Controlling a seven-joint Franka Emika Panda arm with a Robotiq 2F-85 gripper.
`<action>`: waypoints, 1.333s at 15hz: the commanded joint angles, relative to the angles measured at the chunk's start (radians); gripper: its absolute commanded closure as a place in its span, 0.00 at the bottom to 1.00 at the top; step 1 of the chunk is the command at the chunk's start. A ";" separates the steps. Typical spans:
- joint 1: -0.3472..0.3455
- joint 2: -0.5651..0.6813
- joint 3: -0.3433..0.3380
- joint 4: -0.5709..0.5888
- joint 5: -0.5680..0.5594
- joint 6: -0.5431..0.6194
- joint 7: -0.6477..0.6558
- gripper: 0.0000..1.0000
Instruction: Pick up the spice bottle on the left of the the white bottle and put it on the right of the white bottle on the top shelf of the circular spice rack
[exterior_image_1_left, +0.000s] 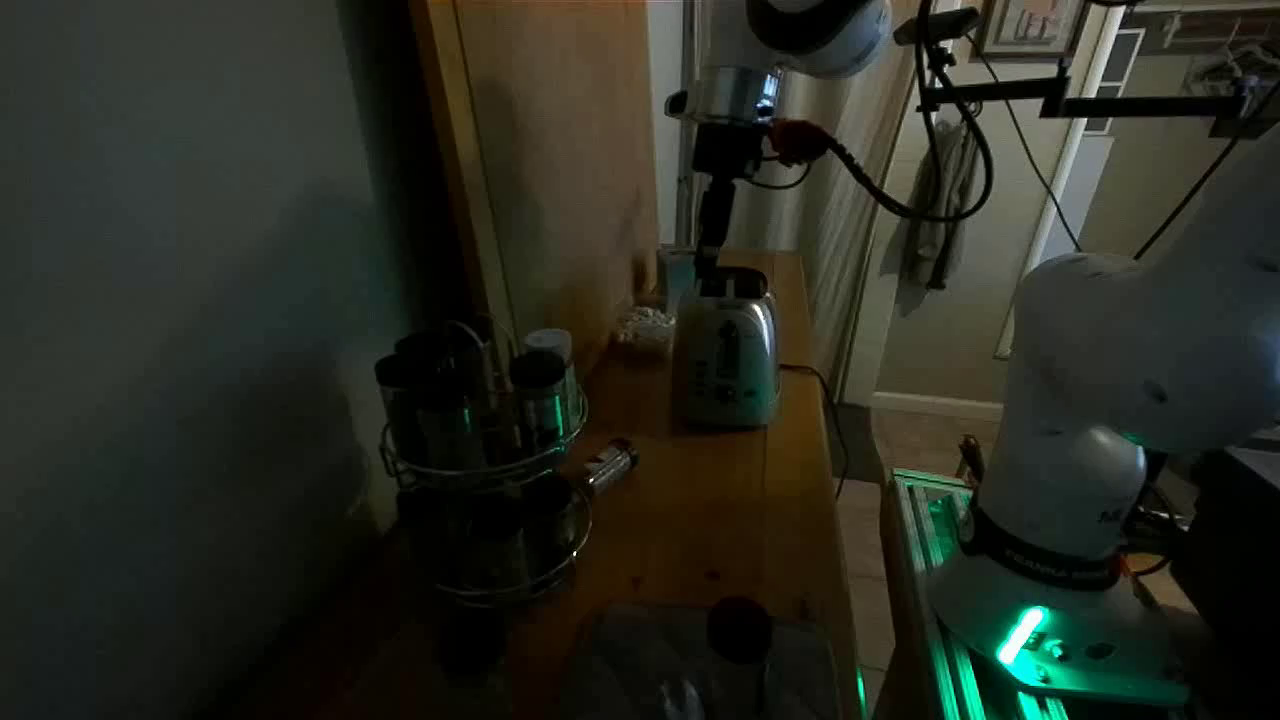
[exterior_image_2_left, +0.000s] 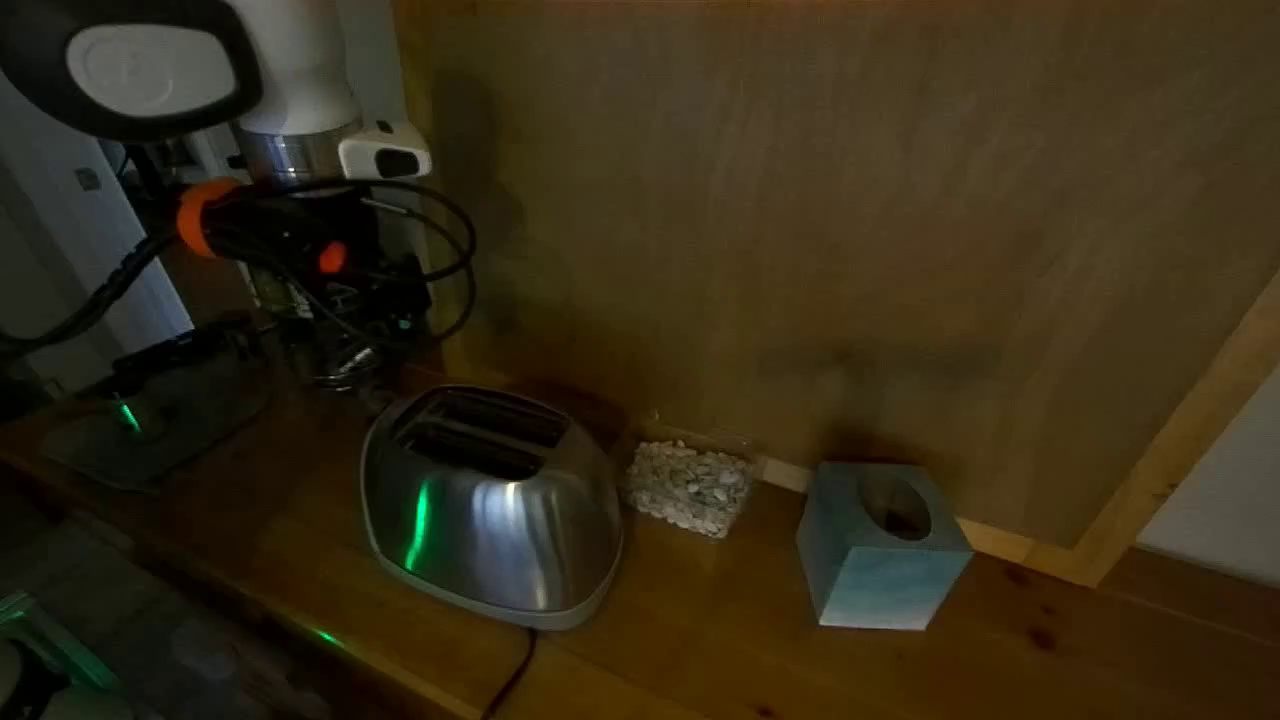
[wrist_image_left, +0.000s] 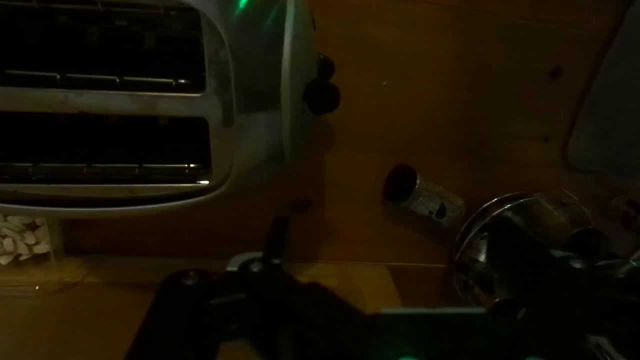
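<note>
In an exterior view the circular spice rack (exterior_image_1_left: 478, 472) stands by the wall, holding dark-capped jars on two tiers. The white bottle (exterior_image_1_left: 550, 343) shows its pale cap on the top shelf, partly hidden behind a dark-capped spice bottle (exterior_image_1_left: 541, 400). Whether that is the task's bottle, I cannot tell. Another dark-capped jar (wrist_image_left: 437, 204) lies on its side on the counter, touching or near the rack. My gripper (wrist_image_left: 392, 232) hangs above the counter beside the toaster, its fingers wide apart with nothing between them. In the wrist view its right finger covers part of the rack.
A steel toaster (exterior_image_2_left: 490, 520) stands on the wooden counter, its cord running off the front edge. Behind it sit a clear box of white pebbles (exterior_image_2_left: 690, 487) and a blue tissue box (exterior_image_2_left: 885, 575). A grey mat (exterior_image_1_left: 620, 650) lies at the near end, with a dark-topped object (exterior_image_1_left: 740, 630) there.
</note>
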 joint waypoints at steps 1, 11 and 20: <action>-0.023 0.005 0.020 0.002 0.014 -0.002 -0.011 0.00; 0.035 -0.070 0.145 0.003 0.000 -0.109 0.002 0.00; 0.212 -0.064 0.347 0.114 0.035 -0.259 0.043 0.00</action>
